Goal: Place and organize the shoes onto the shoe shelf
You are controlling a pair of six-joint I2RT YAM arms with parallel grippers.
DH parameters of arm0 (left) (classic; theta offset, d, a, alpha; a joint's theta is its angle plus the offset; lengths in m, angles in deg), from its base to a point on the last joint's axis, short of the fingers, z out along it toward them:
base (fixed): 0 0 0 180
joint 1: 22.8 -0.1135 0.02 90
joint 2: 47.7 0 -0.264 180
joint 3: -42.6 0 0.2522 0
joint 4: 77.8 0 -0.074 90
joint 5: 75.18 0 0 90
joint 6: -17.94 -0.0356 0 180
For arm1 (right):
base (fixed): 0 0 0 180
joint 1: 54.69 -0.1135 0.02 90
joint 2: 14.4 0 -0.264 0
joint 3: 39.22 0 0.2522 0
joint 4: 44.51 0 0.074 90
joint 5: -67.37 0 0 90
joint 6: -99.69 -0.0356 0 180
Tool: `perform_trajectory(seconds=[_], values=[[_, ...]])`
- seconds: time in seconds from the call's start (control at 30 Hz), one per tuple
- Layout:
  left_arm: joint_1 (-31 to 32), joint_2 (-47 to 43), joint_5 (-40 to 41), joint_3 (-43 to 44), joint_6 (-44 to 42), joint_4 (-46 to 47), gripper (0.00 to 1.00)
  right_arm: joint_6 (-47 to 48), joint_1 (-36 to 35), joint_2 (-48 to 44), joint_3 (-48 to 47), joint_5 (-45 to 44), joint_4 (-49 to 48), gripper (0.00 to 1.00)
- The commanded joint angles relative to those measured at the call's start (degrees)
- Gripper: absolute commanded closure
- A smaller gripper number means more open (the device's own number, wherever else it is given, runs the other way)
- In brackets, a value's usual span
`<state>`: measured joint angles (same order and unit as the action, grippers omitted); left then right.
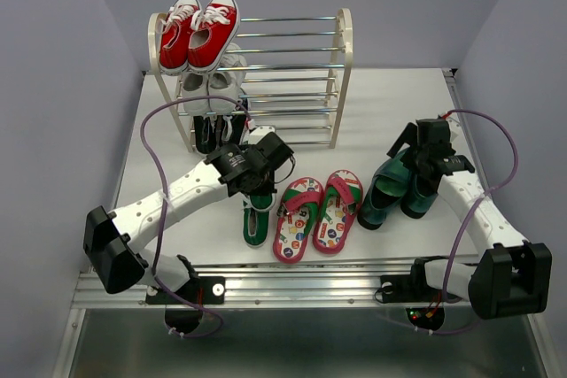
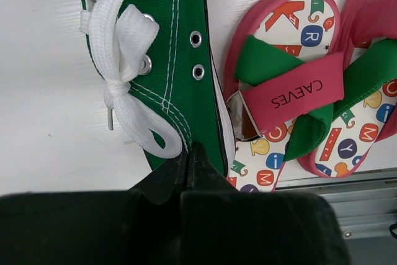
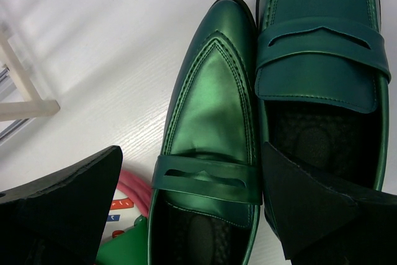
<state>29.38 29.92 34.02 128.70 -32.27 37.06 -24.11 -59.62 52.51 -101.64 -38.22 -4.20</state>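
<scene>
One green canvas sneaker [image 1: 256,221] [image 2: 180,60] with white laces is left of the red-strapped flip-flops [image 1: 317,212] [image 2: 291,91]. My left gripper [image 1: 259,181] [image 2: 188,153] holds the sneaker, pinched between its tips. The glossy dark-green loafers [image 1: 397,192] [image 3: 211,110] stand side by side at the right. My right gripper [image 1: 427,170] [image 3: 192,206] is open over them: the left loafer lies between the fingers, and the right finger [image 3: 316,209] is over the other loafer's opening. The shoe shelf [image 1: 344,68] stands at the back.
Red sneakers [image 1: 199,33] sit on the shelf's top tier, white sneakers [image 1: 213,84] below them, black ones [image 1: 213,130] lower still, all at its left end. A cream shelf foot [image 3: 25,94] shows left of the loafers. Walls close in on both sides.
</scene>
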Motion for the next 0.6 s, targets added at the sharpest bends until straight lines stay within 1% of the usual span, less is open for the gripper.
perform_trajectory(seconds=[0.0, 0.13, 0.27, 0.37, 0.4, 0.57], values=[[0.2, -1.1, 1.2, 4.3, -3.0, 4.1, 1.0, 1.0, 0.1, -0.1, -0.4, 0.5, -1.9, 0.0], [0.2, 0.9, 2.7, 4.7, -5.2, 5.7, 1.0, 0.9, 0.1, 0.1, -0.4, 0.5, -1.9, 0.0], [-0.3, 2.3, 5.3, 4.0, -8.0, 12.2, 1.0, 1.0, 0.1, 0.4, -0.5, 0.3, -1.9, 0.0], [-1.8, 4.3, 5.0, 4.2, -9.0, 15.2, 1.0, 1.2, 0.1, 0.1, -0.3, 0.6, -1.9, 0.0], [-1.9, 5.3, 6.4, 4.7, -8.9, 15.7, 1.0, 1.1, 0.1, 0.1, -0.3, 0.6, -1.9, 0.0], [-3.4, 8.9, 7.4, 6.7, -11.0, 19.5, 1.0, 1.2, 0.1, 0.6, -0.4, 1.4, -2.0, 0.0]])
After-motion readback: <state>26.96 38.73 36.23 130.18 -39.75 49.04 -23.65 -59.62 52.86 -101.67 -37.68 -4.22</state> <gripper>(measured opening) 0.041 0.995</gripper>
